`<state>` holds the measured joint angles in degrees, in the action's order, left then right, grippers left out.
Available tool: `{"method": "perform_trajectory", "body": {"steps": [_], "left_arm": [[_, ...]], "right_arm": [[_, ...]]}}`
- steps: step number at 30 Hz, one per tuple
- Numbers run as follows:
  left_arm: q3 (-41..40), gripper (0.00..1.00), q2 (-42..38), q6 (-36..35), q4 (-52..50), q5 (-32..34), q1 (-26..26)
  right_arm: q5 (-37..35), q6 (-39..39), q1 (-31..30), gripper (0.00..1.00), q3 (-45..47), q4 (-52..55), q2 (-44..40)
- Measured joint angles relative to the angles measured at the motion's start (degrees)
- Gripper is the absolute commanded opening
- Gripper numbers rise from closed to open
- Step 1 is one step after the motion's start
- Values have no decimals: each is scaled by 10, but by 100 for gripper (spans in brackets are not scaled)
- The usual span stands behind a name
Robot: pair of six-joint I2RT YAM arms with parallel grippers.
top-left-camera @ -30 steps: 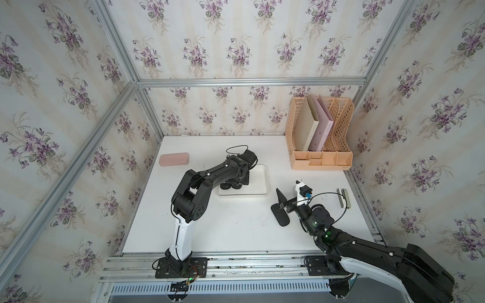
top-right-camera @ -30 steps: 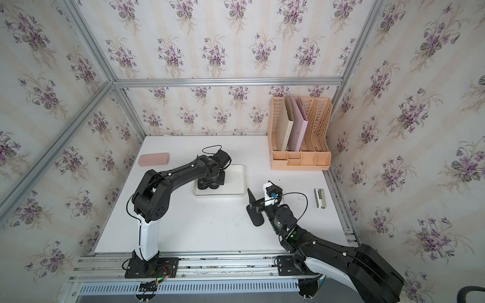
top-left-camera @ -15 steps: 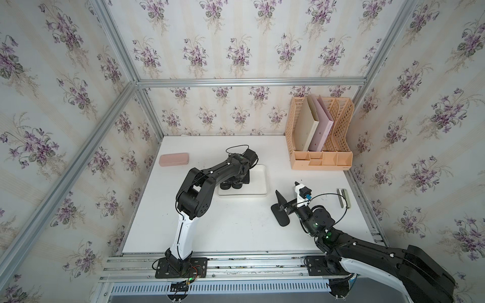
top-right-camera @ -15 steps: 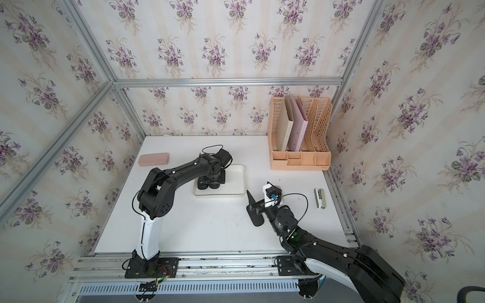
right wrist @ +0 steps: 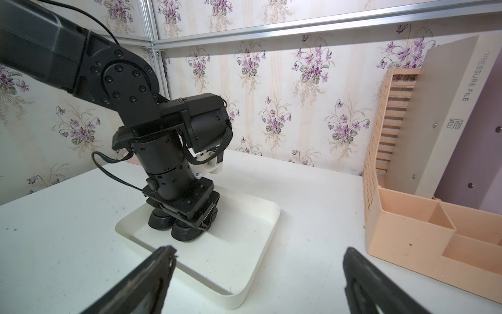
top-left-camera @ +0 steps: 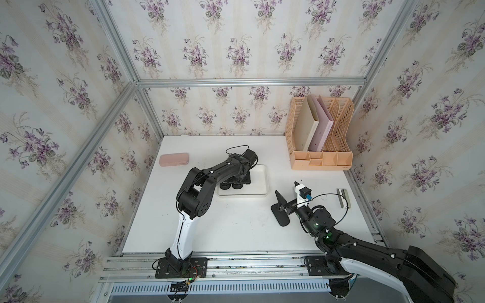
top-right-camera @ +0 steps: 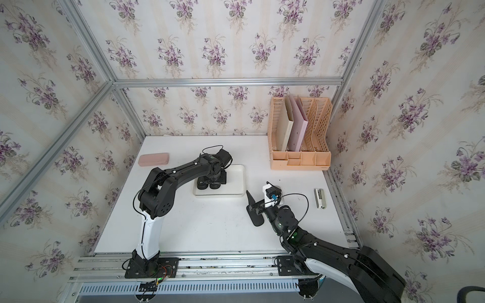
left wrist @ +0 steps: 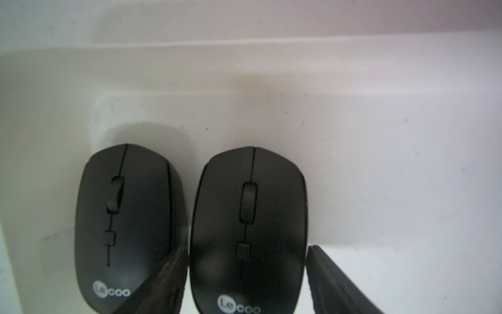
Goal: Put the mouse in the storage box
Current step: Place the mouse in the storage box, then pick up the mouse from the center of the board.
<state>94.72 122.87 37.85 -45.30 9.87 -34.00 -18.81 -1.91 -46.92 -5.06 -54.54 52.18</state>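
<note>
Since the earlier frame the left arm's elbow has shifted a little. Its left gripper [top-left-camera: 235,181] has stayed low over the storage box [top-left-camera: 263,181], and the right arm has not moved.

In both top views the box lies near the table's centre. Dark mouse backs show at its 9 o'clock end under the left gripper [top-right-camera: 211,181]. The right gripper [top-left-camera: 279,207] hangs spread and empty at the box's 4 o'clock.

Left wrist view: the mouse [left wrist: 248,225], matte black with a scroll wheel and a pale logo, rests on the box floor just beside a second mouse [left wrist: 125,217]. The jaws straddle it, but I cannot tell whether they still pinch.

Right wrist view: both mice sit inside the low rim [right wrist: 274,225].

Placement looks done; letting go and lifting clear remain.
</note>
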Motion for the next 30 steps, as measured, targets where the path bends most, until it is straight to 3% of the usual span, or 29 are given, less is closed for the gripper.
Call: {"method": "perform_trajectory", "body": {"steps": [5, 8, 11, 17, 21, 24, 30], "left_arm": [[0, 82, -35, 0, -3, -1, -1], [-17, 82, -99, -12, 2, 14, -9], [-76, 83, -219, -53, 45, 43, -38], [-334, 89, -532, -220, 240, 35, -65], [-475, 100, -680, -330, 298, -12, -65], [-520, 99, -764, -383, 275, -51, -65], [-576, 99, -826, -399, 234, -130, -76]], "right_arm": [[0, 0, 0, 100, 0, 0, 0], [-3, -2, 0, 100, 0, 0, 0], [-16, -9, 0, 100, 0, 0, 1], [-51, -2, 0, 100, -12, 14, 27], [-53, 38, 1, 100, -96, 126, 42], [-23, 85, 1, 100, -177, 245, 53], [50, 162, 1, 99, -229, 460, 86]]}}
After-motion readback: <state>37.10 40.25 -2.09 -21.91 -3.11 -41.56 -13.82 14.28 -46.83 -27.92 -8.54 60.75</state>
